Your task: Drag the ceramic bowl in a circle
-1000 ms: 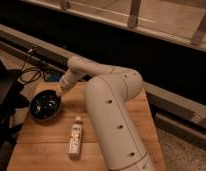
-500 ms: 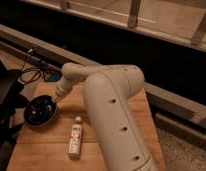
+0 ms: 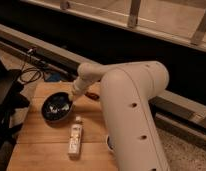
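The ceramic bowl [image 3: 56, 109] is round, dark and glossy with pale speckles inside. It sits on the left part of the wooden table [image 3: 41, 140]. My gripper [image 3: 72, 98] reaches down from the white arm to the bowl's right rim and seems to touch it. The small white bottle [image 3: 74, 139] lies on the table in front of the bowl, apart from it.
My large white arm [image 3: 131, 115] covers the right half of the table. A dark chair or bag [image 3: 6, 100] stands at the left of the table. Black cables [image 3: 31, 75] lie on the floor behind. A dark wall and railing run along the back.
The bowl has shifted left and then back toward the table's middle, with my gripper staying at its rim. The arm has swung with it.
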